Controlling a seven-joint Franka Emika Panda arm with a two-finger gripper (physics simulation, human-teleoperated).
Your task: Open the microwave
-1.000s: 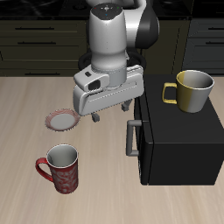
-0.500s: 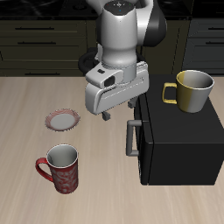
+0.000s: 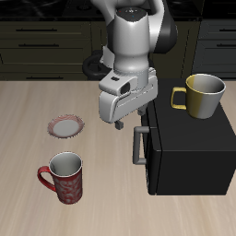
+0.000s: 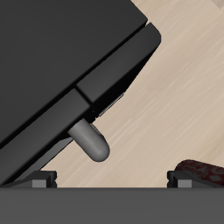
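Observation:
The microwave (image 3: 192, 138) is a large matte black box on the table, its door shut, with a grey bar handle (image 3: 138, 146) on the door face. My gripper (image 3: 128, 123) hangs just above the upper end of the handle, close to the door's top edge. Its fingers point down and stand apart, holding nothing. In the wrist view the microwave's black top and door (image 4: 61, 70) fill the upper left of the frame, the grey handle end (image 4: 90, 141) juts out between my two fingertips (image 4: 44, 182), and the gripper (image 4: 112, 181) is open.
A yellow mug (image 3: 201, 95) stands on top of the microwave. A red patterned mug (image 3: 63, 177) stands near the table's front edge; it also shows in the wrist view (image 4: 203, 170). A small red-rimmed plate (image 3: 65, 124) lies on the table. Dark cabinets (image 3: 46, 37) line the back.
My gripper has moved sideways across the table toward the microwave and now sits over the handle's upper end. The door has not moved.

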